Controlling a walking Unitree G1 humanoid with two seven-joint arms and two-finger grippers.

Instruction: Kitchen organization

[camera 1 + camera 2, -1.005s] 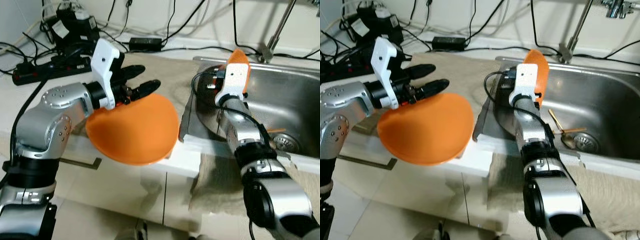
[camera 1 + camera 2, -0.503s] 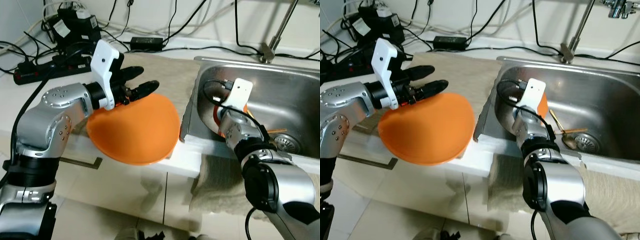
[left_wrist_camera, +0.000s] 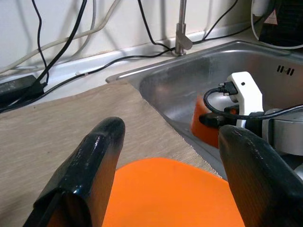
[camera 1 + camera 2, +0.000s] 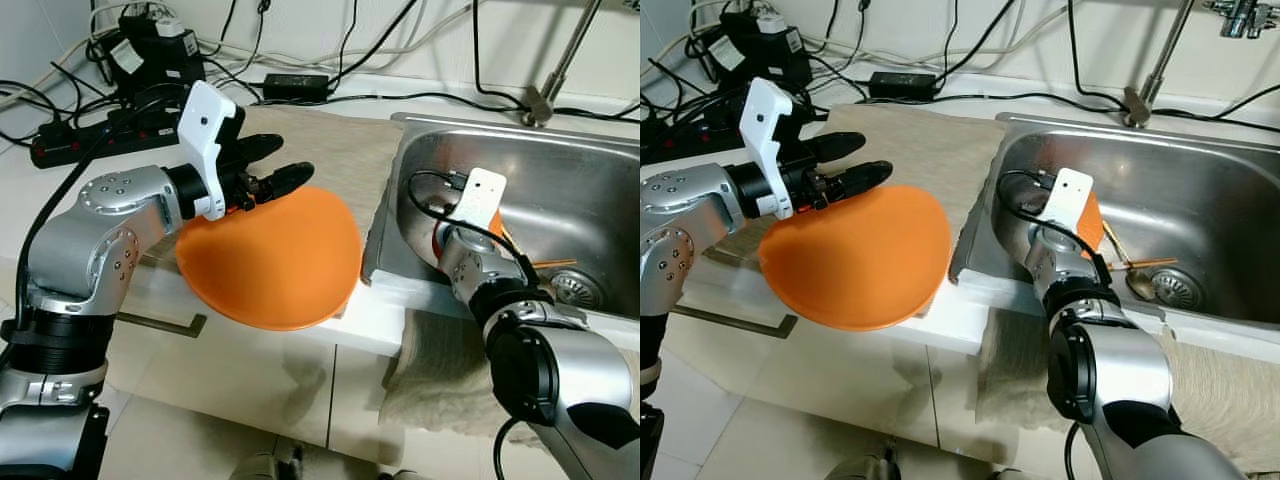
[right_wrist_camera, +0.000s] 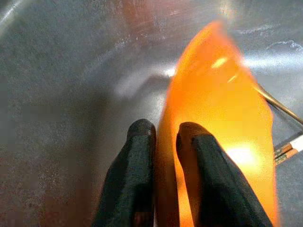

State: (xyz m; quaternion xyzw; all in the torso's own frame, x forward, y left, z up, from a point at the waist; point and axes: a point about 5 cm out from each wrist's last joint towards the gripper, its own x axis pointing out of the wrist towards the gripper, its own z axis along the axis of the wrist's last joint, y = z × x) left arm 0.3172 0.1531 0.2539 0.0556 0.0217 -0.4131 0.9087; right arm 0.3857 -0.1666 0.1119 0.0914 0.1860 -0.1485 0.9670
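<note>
1. The right tool (image 5: 163, 142) is down inside the sink (image 4: 590, 170), its two black fingers slightly parted around the rim of a small orange plate (image 5: 222, 123) on edge near the basin floor.
2. The left tool (image 4: 268, 172) hovers over the worktop (image 4: 60, 195) above a large orange bowl (image 4: 275, 260); its fingers are spread, and whether they bear on the bowl I cannot tell.
3. Risk: the fingers stand loose around the thin plate rim. A jolt or twist of the wrist could let the plate slip and clatter onto the utensils (image 4: 1130, 262) lying by the drain (image 4: 1175, 288).
4. Risk: the bowl appears to overhang the worktop's front edge. A nudge from the left tool could tip it to the floor.
5. Room: the sink's wall stands close beside the right arm, so sideways travel is tight; upward is open. Behind the left arm, cables and a power strip (image 4: 70, 145) crowd the worktop, while the mat (image 4: 335, 150) between bowl and sink offers free space.
</note>
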